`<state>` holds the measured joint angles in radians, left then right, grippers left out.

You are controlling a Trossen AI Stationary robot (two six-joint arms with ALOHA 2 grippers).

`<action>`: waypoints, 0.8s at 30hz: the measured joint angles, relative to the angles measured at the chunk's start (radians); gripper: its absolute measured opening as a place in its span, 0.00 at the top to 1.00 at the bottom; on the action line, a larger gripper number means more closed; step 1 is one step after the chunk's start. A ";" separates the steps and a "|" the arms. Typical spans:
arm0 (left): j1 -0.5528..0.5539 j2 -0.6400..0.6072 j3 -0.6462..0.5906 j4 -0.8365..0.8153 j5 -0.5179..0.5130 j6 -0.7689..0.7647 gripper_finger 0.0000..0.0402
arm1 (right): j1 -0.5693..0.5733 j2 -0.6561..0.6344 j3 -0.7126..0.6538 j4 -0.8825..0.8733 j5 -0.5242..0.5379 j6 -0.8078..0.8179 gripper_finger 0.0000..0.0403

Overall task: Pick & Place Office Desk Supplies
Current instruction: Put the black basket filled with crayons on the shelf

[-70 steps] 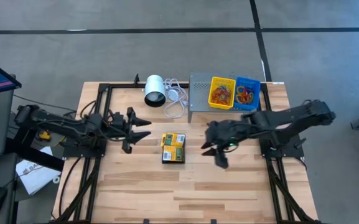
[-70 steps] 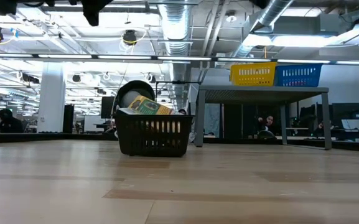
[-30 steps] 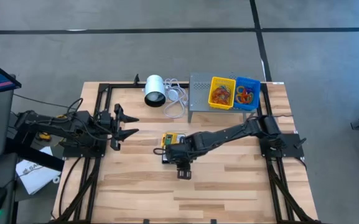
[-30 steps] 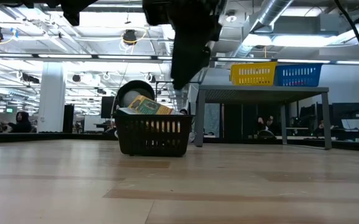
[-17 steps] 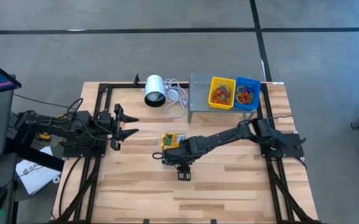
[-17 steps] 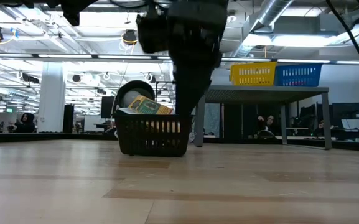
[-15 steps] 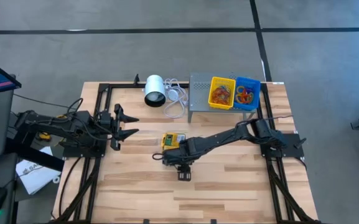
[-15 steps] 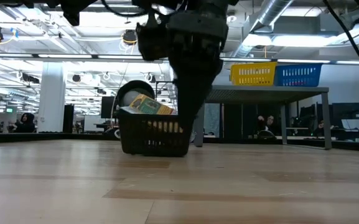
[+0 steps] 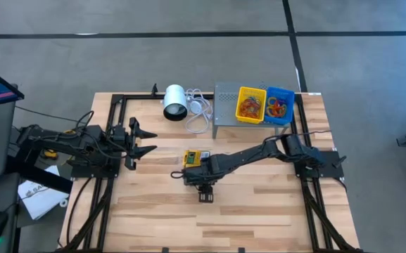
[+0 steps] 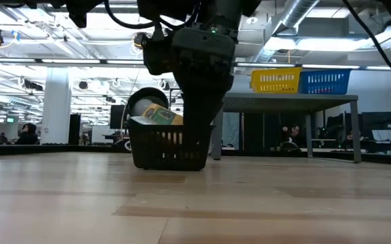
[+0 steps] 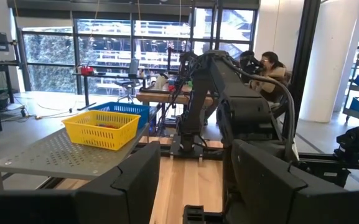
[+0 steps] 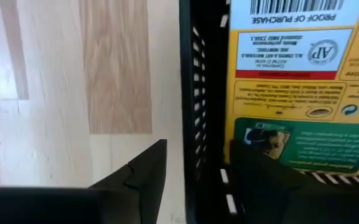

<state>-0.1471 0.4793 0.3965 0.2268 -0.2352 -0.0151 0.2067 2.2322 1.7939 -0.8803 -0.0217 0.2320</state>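
A black slatted bin (image 9: 186,157) stands on the table's middle. It holds yellow-and-green packets (image 12: 291,74), which stick up over its rim in the low view (image 10: 156,115). My right gripper (image 12: 198,149) points down over the bin's near part (image 9: 201,179), open. One finger (image 12: 145,171) stands outside a side wall (image 12: 195,93) and the other (image 12: 260,171) inside. My left gripper (image 9: 146,144) waits open near the table's left edge. Yellow (image 9: 252,104) and blue (image 9: 280,104) bins hold coloured rubber bands. My right gripper comes at the black bin from above, with one finger inside and one outside its slatted side wall (image 12: 195,124). Whether either finger touches the wall, I cannot tell. The bin (image 10: 158,152) rests flat on the table.
The yellow and blue bins sit on a grey perforated stand (image 9: 225,112) at the far right. A white cylinder (image 9: 175,102) with its cable (image 9: 199,119) lies far of the black bin. Bare wood stretches along the near side. People sit in the room beyond.
My right gripper has come down from above the black bin until its fingers stand over the bin's wall, drifting slightly toward the table's left. In the low view the bin has been nudged a little to the right.
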 joint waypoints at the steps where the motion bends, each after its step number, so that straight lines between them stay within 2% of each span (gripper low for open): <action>1: 0.000 0.000 0.000 0.000 0.000 0.000 0.51 | 0.000 0.000 0.000 0.002 0.000 -0.001 0.58; 19: 0.000 0.000 0.000 0.000 0.000 0.000 0.51 | -0.001 0.015 -0.061 0.051 -0.031 -0.004 0.67; 22: 0.000 0.000 0.000 0.000 0.000 0.000 0.51 | -0.001 0.015 -0.061 0.043 -0.030 -0.004 0.73; 24: 0.000 0.000 0.000 0.000 0.000 0.000 0.51 | -0.001 0.015 -0.061 0.041 -0.030 -0.004 0.81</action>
<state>-0.1471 0.4793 0.3965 0.2272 -0.2348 -0.0151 0.2054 2.2471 1.7332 -0.8391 -0.0519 0.2276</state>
